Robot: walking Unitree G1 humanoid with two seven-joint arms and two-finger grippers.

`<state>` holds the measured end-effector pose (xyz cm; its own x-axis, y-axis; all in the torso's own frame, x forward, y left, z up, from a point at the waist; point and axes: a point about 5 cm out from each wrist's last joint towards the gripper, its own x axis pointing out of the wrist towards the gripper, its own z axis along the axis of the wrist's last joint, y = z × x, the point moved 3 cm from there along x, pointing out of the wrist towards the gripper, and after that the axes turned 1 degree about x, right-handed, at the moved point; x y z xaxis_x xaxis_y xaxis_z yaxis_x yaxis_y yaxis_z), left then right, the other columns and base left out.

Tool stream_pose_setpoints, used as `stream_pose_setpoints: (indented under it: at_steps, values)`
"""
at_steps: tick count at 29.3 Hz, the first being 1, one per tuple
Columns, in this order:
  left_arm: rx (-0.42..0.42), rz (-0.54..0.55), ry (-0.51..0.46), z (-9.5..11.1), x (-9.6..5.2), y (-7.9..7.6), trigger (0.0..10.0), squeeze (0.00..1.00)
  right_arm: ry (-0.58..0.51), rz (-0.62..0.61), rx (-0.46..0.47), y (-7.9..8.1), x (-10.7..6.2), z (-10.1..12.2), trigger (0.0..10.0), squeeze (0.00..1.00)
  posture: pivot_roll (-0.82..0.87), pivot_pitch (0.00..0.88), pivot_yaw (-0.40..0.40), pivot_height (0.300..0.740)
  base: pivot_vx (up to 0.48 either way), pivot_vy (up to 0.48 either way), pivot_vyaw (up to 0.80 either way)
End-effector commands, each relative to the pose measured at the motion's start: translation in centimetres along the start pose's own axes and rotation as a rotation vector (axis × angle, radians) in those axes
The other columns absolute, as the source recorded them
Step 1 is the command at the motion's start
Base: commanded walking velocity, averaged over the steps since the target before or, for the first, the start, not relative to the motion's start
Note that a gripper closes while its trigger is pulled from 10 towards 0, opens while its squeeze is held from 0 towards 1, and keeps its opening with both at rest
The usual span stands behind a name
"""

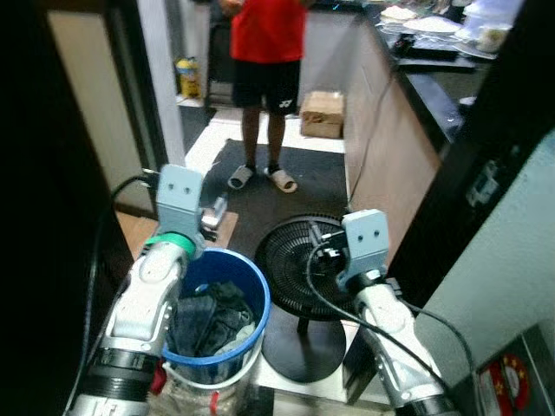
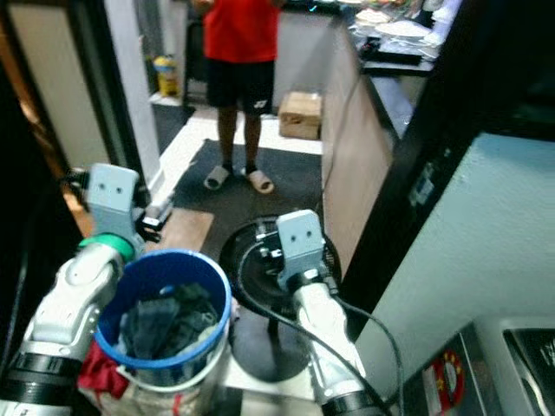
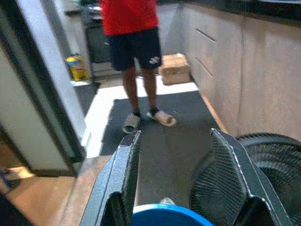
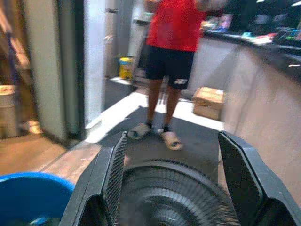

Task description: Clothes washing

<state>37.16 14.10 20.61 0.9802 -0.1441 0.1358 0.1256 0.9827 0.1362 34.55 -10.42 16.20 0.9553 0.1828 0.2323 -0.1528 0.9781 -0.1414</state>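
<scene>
A long kitchen counter (image 1: 381, 147) with pale cabinet fronts is running along the right side of the room, its dark top crowded with dishes at the far end. A dark floor mat (image 1: 286, 195) is lying in front of it, and a person (image 1: 267, 52) in a red shirt, dark shorts and slippers is standing at the mat's far edge. A cardboard box (image 1: 323, 113) is sitting on the floor just beside the counter, behind the person.

Closer in, a black floor fan (image 1: 299, 260) is standing tilted back on its round base. Just to its left, a blue laundry bucket (image 1: 245, 325) is holding a heap of dark clothes (image 1: 208, 316), with something red (image 2: 100, 368) showing beneath it.

The left gripper (image 3: 176, 188) is hovering above the bucket's far rim, its black fingers (image 3: 120, 179) spread wide apart with nothing between them. The right gripper (image 4: 174, 183) is hanging over the fan grille, its fingers (image 4: 106, 181) likewise spread apart and empty.

A yellow container (image 1: 186, 76) is standing on the floor far back on the left.
</scene>
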Motion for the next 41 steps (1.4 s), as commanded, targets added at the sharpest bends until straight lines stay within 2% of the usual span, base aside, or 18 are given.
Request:
stream_pose_setpoints:
  at_steps: [1, 10, 18, 41]
  values:
    - [0.002, 0.019, 0.04, -1.21, -0.34, 0.43, 10.0, 0.0, 0.011, 0.01, 0.009, 0.33, 0.09, -0.27, 10.0, 0.0, 0.06, 0.0, 0.033, 0.74, 0.0, 0.0, 0.8]
    - [0.006, 0.019, 0.04, -1.23, -0.31, 0.48, 10.0, 0.0, 0.005, 0.007, 0.01, 0.2, 0.1, -0.24, 10.0, 0.0, 0.06, 0.0, 0.035, 0.74, 0.0, 0.0, 0.66]
    - [0.013, 0.035, 0.031, -1.12, -0.15, 0.78, 10.0, 0.0, -0.016, 0.034, 0.032, 0.82, 0.08, 0.17, 10.0, 0.0, 0.06, 0.0, 0.036, 0.74, 0.0, 0.0, 0.0]
    - [0.02, 0.045, 0.022, -1.04, -0.03, 0.93, 10.0, 0.0, -0.021, 0.06, 0.011, 1.17, 0.12, 0.14, 10.0, 0.0, 0.06, 0.0, 0.033, 0.74, 0.457, 0.0, 0.0]
